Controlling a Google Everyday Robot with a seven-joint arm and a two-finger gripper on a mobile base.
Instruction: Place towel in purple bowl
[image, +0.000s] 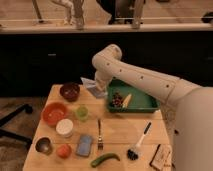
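Observation:
The towel (89, 85), a thin pale grey-blue cloth, hangs above the table's back edge, just right of the purple bowl (70, 91). My gripper (100, 90) is shut on the towel's right side, at the end of the white arm (135, 80) that reaches in from the right. The dark purple-maroon bowl stands at the table's back left with nothing showing inside. The towel's left corner sits close to the bowl's right rim, slightly higher than it.
A green tray (145, 106) with food lies at the back right. On the wooden table (120, 137) are an orange bowl (55, 114), green cup (82, 113), white cup (64, 128), metal cup (43, 145), blue sponge (84, 145), fork (99, 135), green pepper (105, 160) and brush (138, 146).

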